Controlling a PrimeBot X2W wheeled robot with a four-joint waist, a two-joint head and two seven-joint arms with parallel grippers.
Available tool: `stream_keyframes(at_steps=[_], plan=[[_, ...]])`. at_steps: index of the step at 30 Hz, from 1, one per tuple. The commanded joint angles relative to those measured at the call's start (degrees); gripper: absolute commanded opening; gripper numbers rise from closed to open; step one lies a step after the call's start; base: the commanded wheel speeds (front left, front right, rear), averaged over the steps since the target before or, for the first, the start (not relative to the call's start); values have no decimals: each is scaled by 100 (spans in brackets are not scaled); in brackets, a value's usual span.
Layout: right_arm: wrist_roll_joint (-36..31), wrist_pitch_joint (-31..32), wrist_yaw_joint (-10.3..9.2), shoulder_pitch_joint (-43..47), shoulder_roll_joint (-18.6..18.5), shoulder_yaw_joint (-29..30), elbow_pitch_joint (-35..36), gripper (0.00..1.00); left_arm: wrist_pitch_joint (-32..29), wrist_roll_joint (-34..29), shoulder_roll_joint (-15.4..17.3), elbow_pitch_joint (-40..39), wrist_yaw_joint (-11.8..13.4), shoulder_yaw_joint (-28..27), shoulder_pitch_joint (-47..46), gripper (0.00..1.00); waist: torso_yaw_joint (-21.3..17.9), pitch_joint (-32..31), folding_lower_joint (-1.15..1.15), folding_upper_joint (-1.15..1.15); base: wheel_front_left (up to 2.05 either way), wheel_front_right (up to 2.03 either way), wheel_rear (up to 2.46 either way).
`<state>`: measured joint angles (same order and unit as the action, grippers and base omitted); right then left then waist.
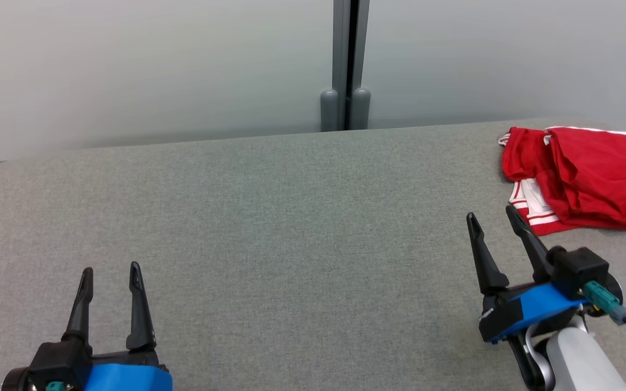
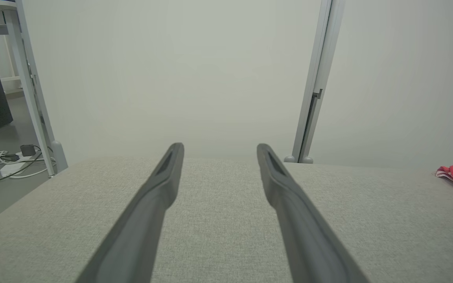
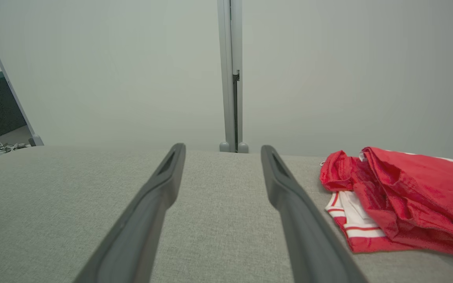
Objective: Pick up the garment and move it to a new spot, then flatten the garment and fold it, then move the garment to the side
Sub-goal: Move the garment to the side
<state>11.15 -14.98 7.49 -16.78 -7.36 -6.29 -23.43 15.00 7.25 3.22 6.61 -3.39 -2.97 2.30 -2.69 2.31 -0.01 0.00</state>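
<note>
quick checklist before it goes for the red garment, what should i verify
1. Right hand open and empty: ok.
2. Left hand open and empty: ok.
3. Nothing between the right hand and the garment: ok.
4. Garment's whole outline in sight: not ok, its right edge runs out of the head view.
5. Bare table for a new spot: ok, wide grey stretch to the garment's left.
6. Garment already flat: not ok, it lies crumpled.

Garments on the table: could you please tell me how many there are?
1: a crumpled red garment with white trim at the table's far right, just beyond the right tool; folds might hide another.
</note>
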Motion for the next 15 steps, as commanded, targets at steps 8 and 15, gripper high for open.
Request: stream_keyframes(at_steps=[8, 15], plan=[[-135, 127, 2, 648, 204, 336, 510, 100, 24, 12, -16, 54, 9, 47, 133, 100, -40, -181, 1, 0, 0, 0, 0], [-265, 320, 3, 1053, 350, 635, 970, 100, 24, 41, -20, 125, 33, 65, 163, 100, -6, -264, 1, 0, 0, 0, 0]])
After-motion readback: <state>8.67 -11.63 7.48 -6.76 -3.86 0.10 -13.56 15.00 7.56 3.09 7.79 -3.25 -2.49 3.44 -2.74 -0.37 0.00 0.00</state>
